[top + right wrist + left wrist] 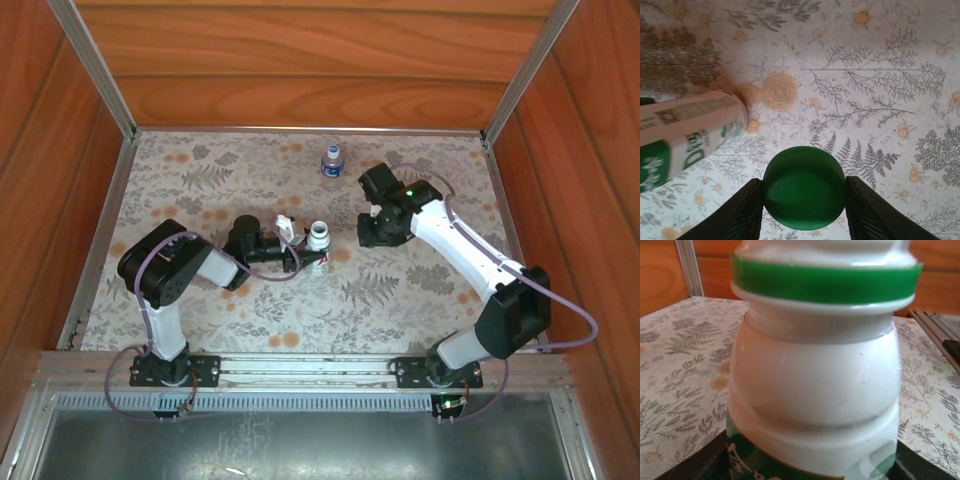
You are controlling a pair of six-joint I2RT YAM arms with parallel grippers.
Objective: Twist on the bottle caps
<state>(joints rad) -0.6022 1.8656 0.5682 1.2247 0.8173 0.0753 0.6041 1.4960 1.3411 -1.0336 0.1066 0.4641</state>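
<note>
Bases of both arms sit at the near edge of the floral-patterned table (400,290).

Left gripper (305,252) is left of centre, clenched around the white bottle (318,238). In the left wrist view the bottle (815,385) sits between the dark fingers (695,460). A green ring (825,282) circles its neck and a green-and-white label starts at its lower body. From above its mouth looks uncapped. Whether its base touches the table cannot be told.

Right gripper (372,228) is just right of the white bottle and apart from it. In the right wrist view the gripper (805,200) grasps the dark green cap (804,186) by its sides, one finger on each, held above the table. The white bottle (690,132) lies to the left in that view, not touching the cap.

Clear bottle (332,162) stands upright alone near the far edge, well apart from both grippers. Its top looks blue; whether that cap is screwed tight cannot be told.
</note>
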